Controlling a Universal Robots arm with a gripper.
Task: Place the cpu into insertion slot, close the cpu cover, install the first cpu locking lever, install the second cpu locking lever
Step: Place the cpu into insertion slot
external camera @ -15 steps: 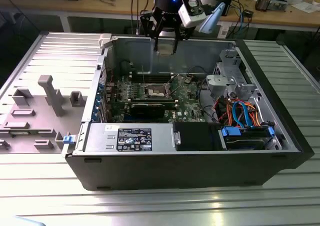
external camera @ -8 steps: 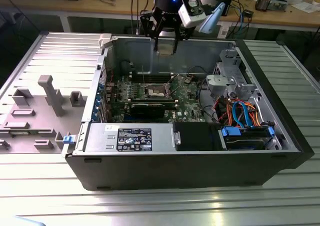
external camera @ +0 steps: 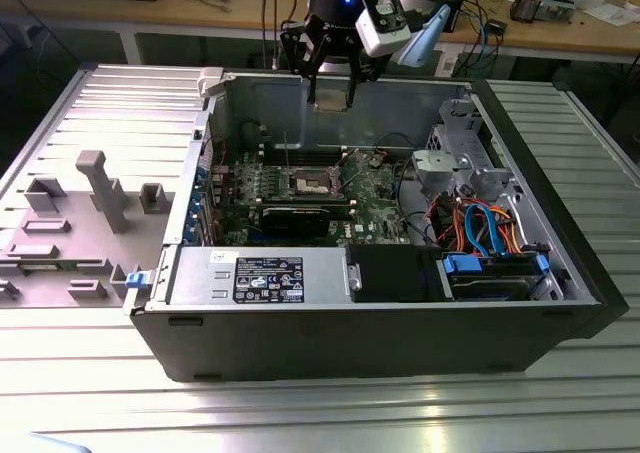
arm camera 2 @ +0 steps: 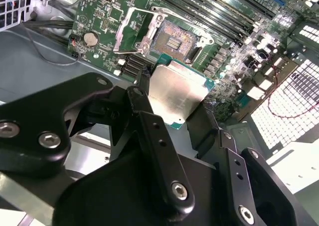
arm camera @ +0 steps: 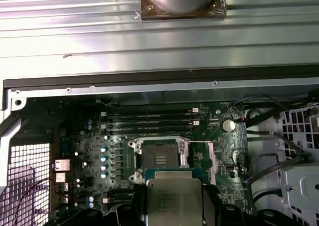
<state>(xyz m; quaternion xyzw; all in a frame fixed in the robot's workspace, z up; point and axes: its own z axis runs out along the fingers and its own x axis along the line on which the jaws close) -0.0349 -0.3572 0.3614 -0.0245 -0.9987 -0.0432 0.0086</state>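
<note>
The cpu [arm camera 2: 179, 89] is pinched by the gripper [arm camera 2: 170, 101] above the open socket [arm camera 2: 174, 39] mid-motherboard [arm camera 2: 107, 9]. If it is lowered askew, pins could be bent.

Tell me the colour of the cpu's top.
Silver-grey on the cpu, clearest in the second wrist view.

The gripper [external camera: 333, 101] holds the cpu [external camera: 333, 87] above the open case [external camera: 350, 323].

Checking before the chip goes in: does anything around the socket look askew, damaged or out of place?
Nothing stands out. The gripper holds the cpu by its edges above the motherboard; the cpu cover stands swung open, and the insertion slot lies bare, with no damage that I can see.
</note>
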